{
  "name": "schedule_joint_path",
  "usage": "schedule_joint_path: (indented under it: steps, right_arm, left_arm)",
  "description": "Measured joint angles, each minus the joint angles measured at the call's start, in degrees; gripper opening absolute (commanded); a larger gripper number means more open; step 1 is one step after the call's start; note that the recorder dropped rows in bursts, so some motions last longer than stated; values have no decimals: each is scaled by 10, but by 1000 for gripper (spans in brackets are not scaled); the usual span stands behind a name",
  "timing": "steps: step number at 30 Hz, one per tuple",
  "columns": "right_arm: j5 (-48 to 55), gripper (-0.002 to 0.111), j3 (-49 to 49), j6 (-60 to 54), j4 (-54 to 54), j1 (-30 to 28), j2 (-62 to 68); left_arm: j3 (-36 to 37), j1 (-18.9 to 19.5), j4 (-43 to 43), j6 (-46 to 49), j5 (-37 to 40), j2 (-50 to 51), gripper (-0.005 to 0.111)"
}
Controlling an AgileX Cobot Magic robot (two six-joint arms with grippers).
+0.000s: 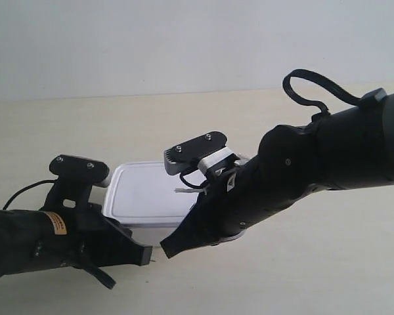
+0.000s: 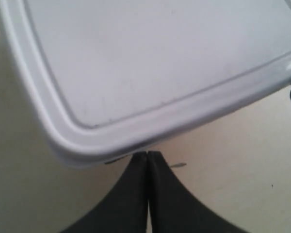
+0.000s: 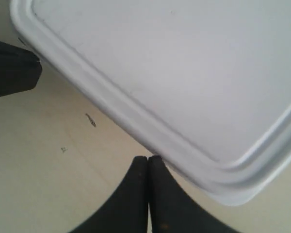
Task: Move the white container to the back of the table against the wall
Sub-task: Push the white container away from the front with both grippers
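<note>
1 white container [image 1: 148, 190], lidded, on table [image 1: 328, 275].
Left gripper [image 2: 148, 156], right gripper [image 3: 148, 160]: both pinched closed on nothing; container rim directly at the tips, seemingly touching.

I am watching the pale cream wood-grain table [image 1: 328, 269] carrying one white container [image 1: 148, 190], which is sitting lid-up and flat on the surface. The box is resting toward the near part of the tabletop, well apart from the wall [image 1: 184, 39] where the table is ending. A few tiny dark specks [image 3: 90, 120] are lying on the bare wood just beside its rim.
</note>
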Motion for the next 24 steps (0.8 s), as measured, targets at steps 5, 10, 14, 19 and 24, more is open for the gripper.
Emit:
schedule_joint_path:
  steps: [5, 10, 14, 19, 24]
  right_arm:
    - [-28, 0, 0, 0, -1, 0, 27]
    - [-80, 0, 0, 4, 0, 0, 53]
    - [-104, 0, 0, 5, 0, 0, 58]
    - [-125, 0, -2, 9, 0, -32, 58]
    - [-105, 0, -40, 9, 0, -70, 60]
  left_arm:
    - [-4, 6, 1, 0, -6, 1, 0]
    - [-4, 6, 1, 0, -17, 28, 0]
    - [-7, 7, 1, 0, -56, 55, 0]
    - [-67, 34, 2, 0, -62, 119, 0]
    - [-125, 39, 4, 7, -63, 166, 0]
